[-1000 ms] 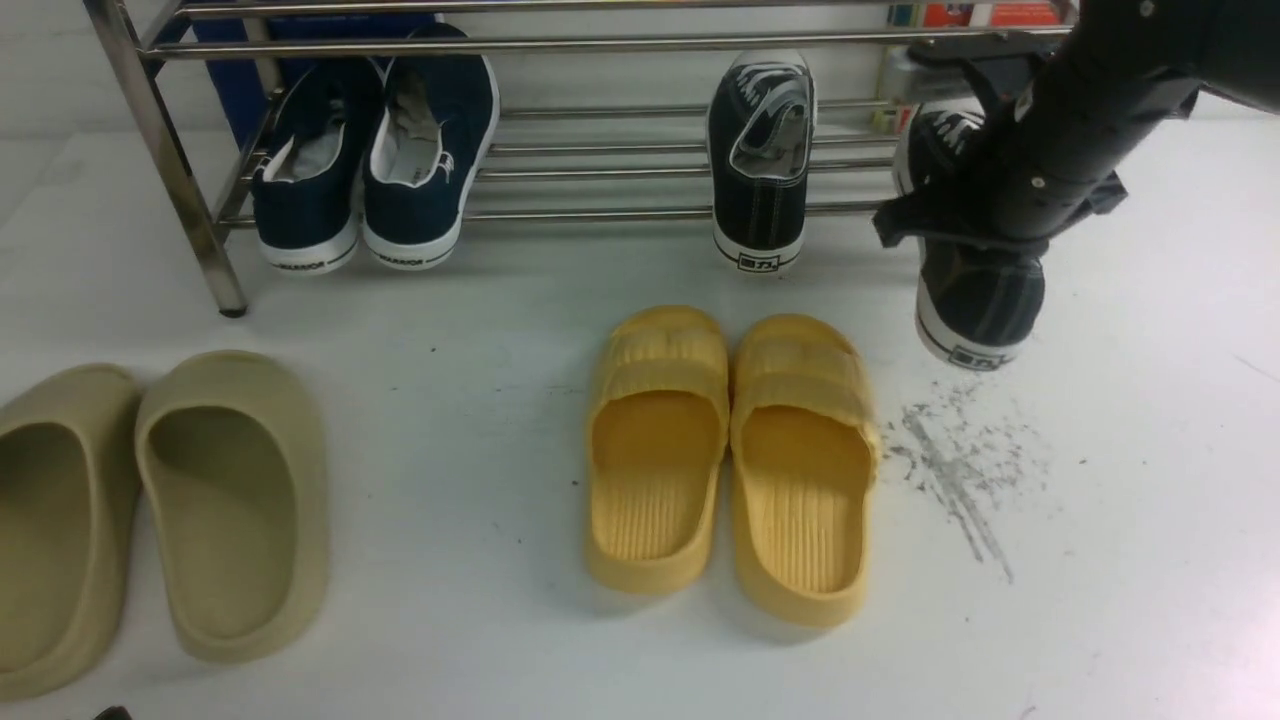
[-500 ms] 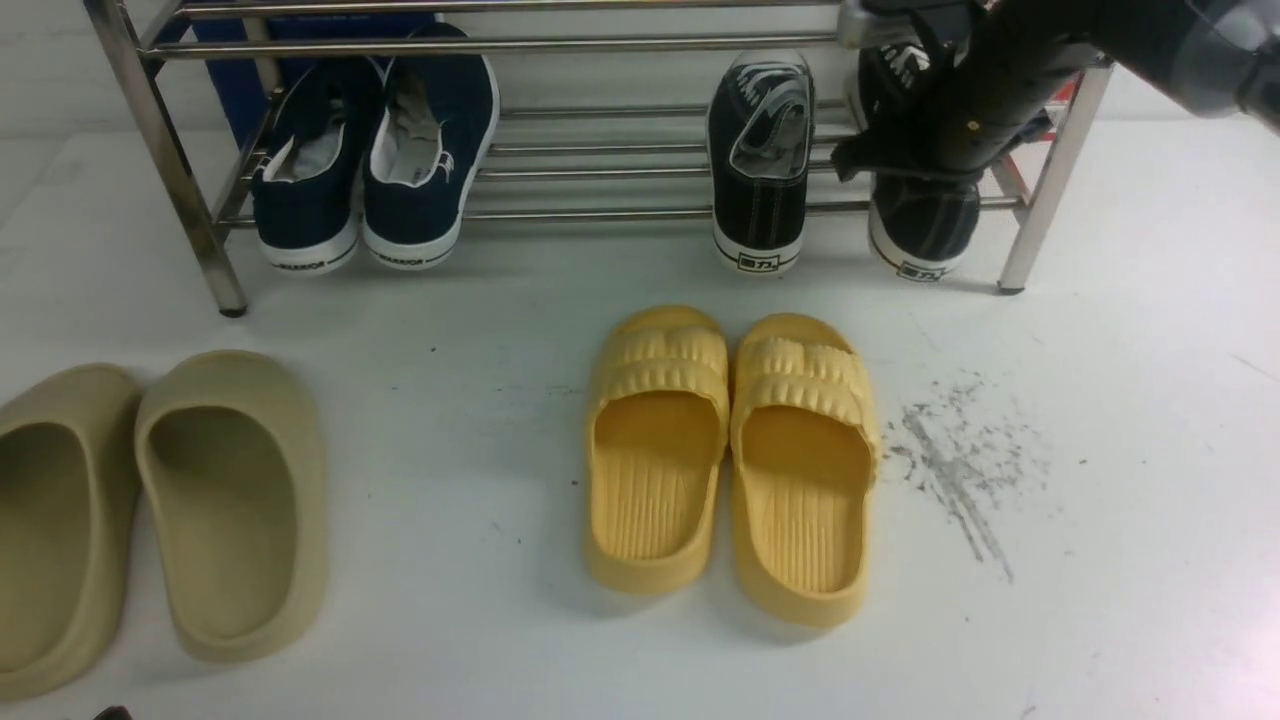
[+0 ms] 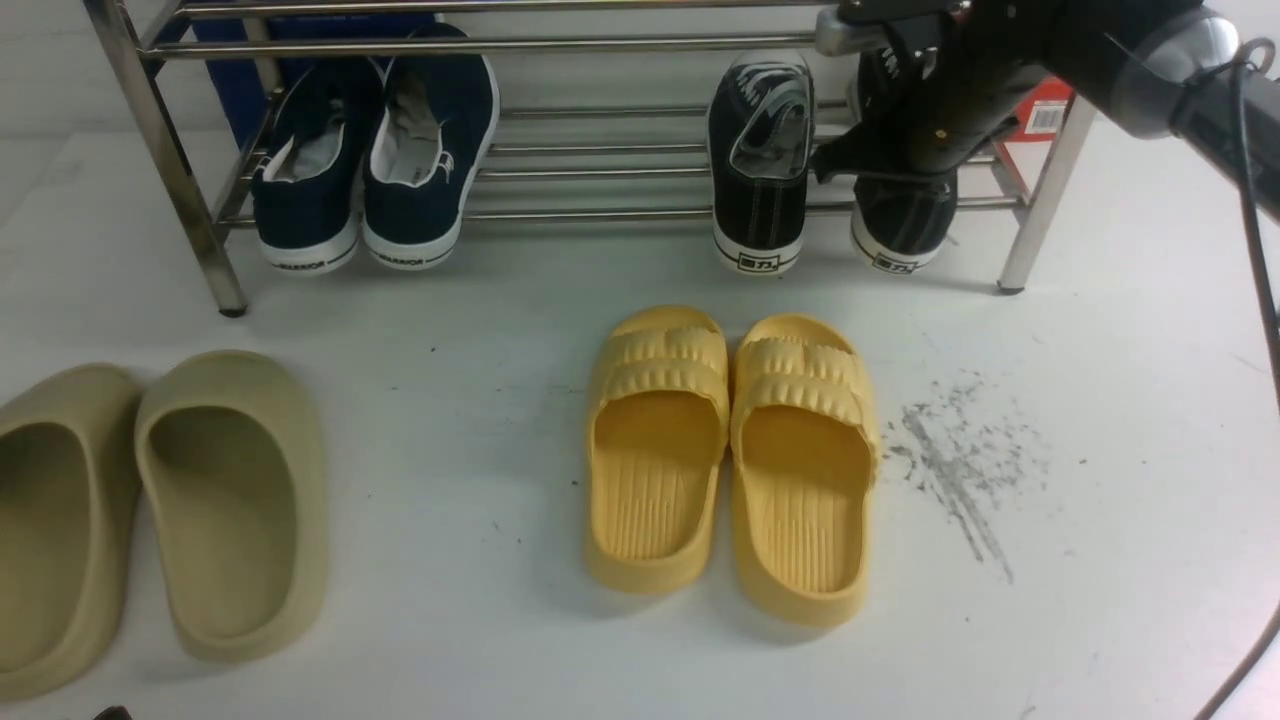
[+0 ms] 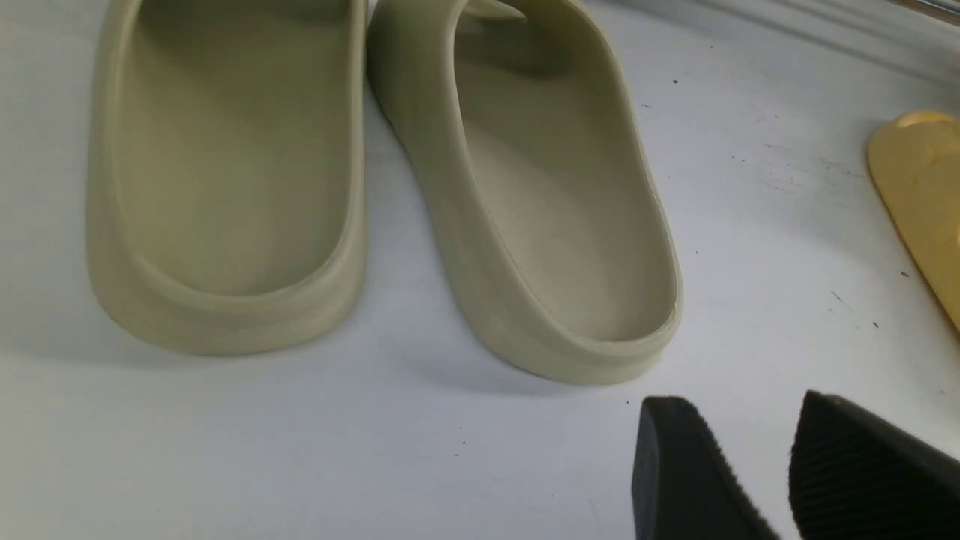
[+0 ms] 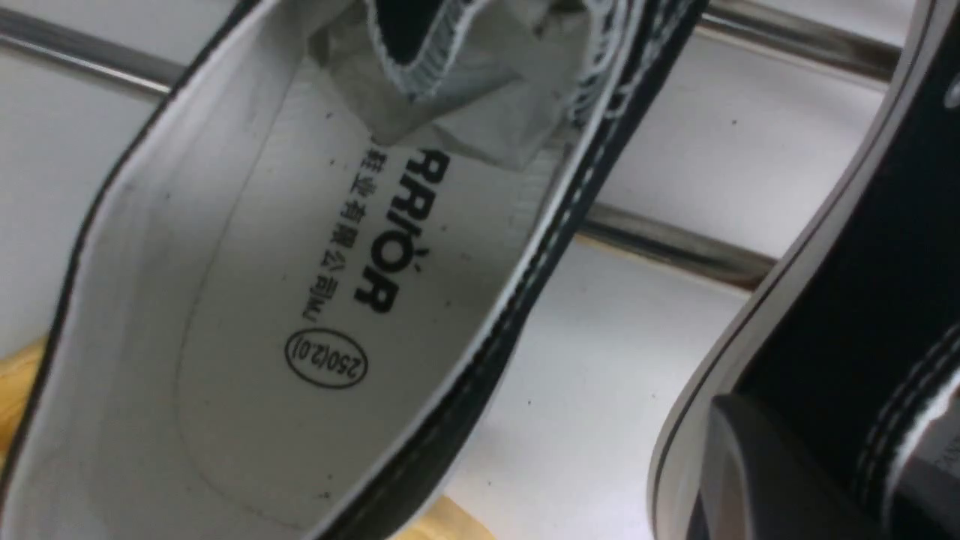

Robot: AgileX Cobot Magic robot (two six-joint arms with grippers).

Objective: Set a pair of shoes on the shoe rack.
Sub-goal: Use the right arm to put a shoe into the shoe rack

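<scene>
The right gripper [image 3: 905,160] is clamped on the second sneaker [image 3: 900,225] at the shoe rack [image 3: 600,212], the first sneaker [image 3: 760,170] just beside it; the left gripper [image 4: 742,427] has its fingers apart.

Our right arm [image 3: 965,90] is black, rounded, with a grey metal sleeve [image 3: 1150,50] at one joint and a thin black cable [image 3: 1262,285] alongside. Our left gripper [image 4: 739,409]: two matte black fingers [image 4: 675,472], ribbed pads [image 4: 862,465].
</scene>
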